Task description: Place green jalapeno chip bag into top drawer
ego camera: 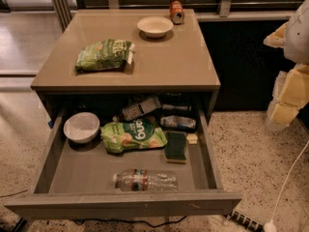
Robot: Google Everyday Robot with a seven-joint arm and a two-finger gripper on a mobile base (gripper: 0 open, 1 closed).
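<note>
Speckled terrazzo flr (251,149); taupe cabinet (169,57); dark panel (236,62) behind, rt.

The arm (300,33) shows only at the far right, well off the right edge of the tabletop (174,57), as a pale, rounded white segment with a yellowish piece on its left side. Below it hangs the gripper (288,98), seen as a stack of pale yellow blocks. It sits out past the tabletop's front right corner, about level in view with the front edge and well apart from the tabletop. The right border cuts off the rest of the arm.
</note>
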